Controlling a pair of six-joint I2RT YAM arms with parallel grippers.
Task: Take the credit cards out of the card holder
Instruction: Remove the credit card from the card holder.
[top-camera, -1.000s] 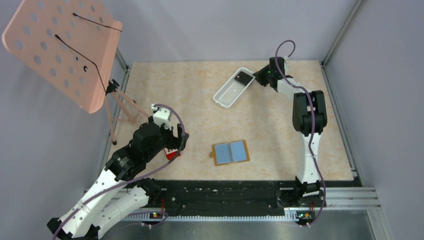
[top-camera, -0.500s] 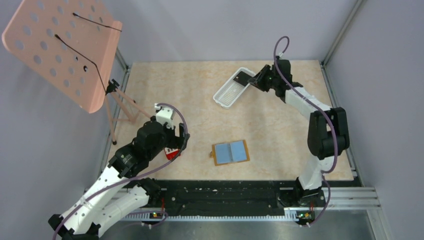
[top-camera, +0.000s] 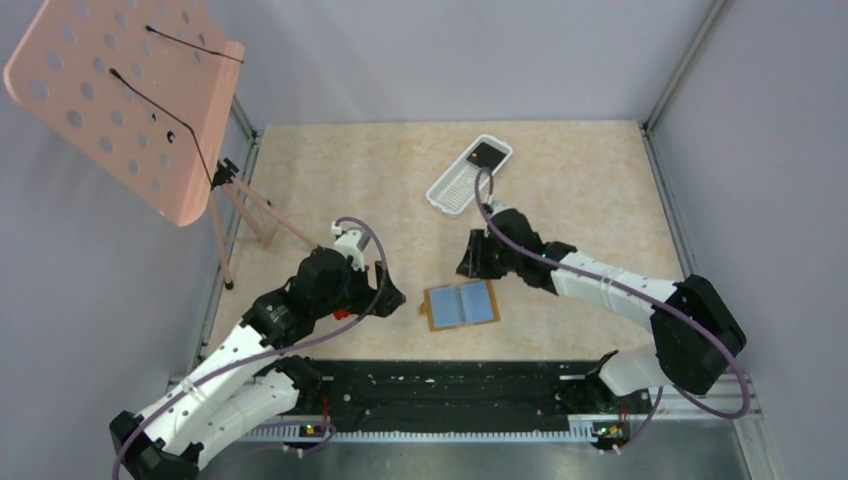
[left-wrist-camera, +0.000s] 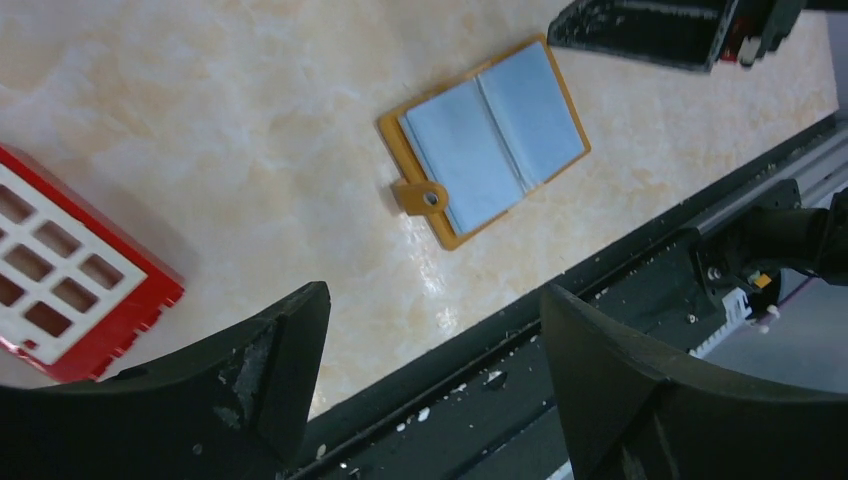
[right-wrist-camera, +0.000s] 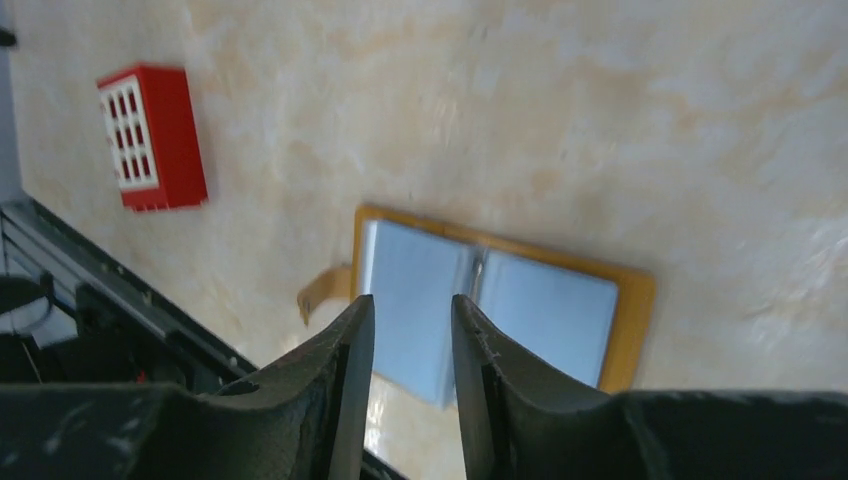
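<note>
**A:** From overhead, where is the card holder (top-camera: 461, 305)?

**B:** It lies open and flat on the table (top-camera: 350, 180) near the front edge, between the two arms. It has a tan border and blue-grey insides. The left gripper (top-camera: 392, 297) hangs just to its left, and the right gripper (top-camera: 468, 265) is just past its far edge. A white tray (top-camera: 455, 188) sits well apart toward the back with a dark flat piece (top-camera: 487, 154) in its far end. A pink holed board (top-camera: 120, 95) on a stand is at the far left.

**A:** And the left wrist camera?

**B:** The two fingers (left-wrist-camera: 270, 370) are spread wide with nothing between them. The holder lies ahead of them, apart from both, with its small tab (left-wrist-camera: 420, 197) pointing toward the camera. A red block (left-wrist-camera: 70, 300) with white slots lies by the left finger.

**A:** The right wrist camera?

**B:** Those fingers (right-wrist-camera: 345, 370) are drawn close, leaving only a slim gap, and they grip nothing. The open holder is beneath their tips. I cannot tell if they touch it.

**A:** Are any cards showing?

**B:** Both halves show smooth blue-grey faces. I cannot tell cards from panels.
</note>
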